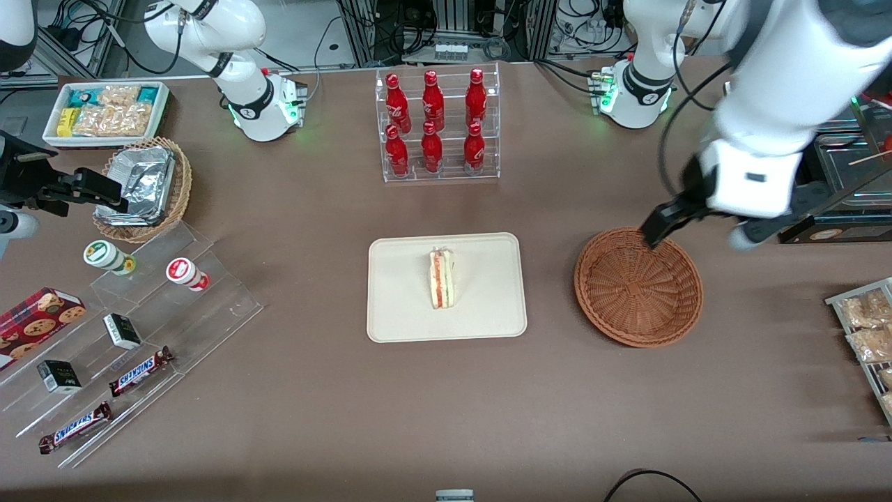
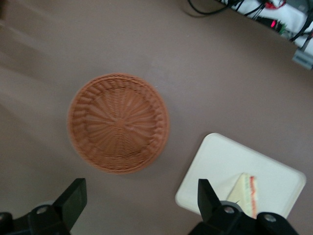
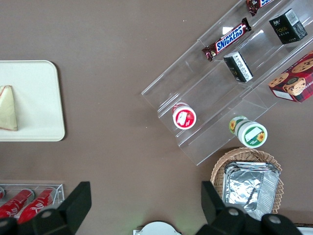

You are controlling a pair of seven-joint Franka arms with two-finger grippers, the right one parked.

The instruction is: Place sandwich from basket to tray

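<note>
Your end effector hangs above the rim of the reddish-brown wicker basket, at the part of the rim farthest from the front camera, and it carries nothing. In the wrist view its two fingers stand wide apart, with bare tabletop showing between them.

The basket sits directly below and slightly nearer the front camera than the end effector, and its woven inside is plain, with nothing in it.

The sandwich is well apart from your end effector, toward the parked arm's end of the tabletop. It rests on the cream-white tray, near the tray's middle, with its red-orange and green filling edge showing in the front view. In the wrist view one corner of the sandwich shows on the tray, just beside one finger.

The tray lies beside the basket, the two apart with a strip of brown tabletop between them. A clear rack of red bottles stands farther from the front camera than the tray.
</note>
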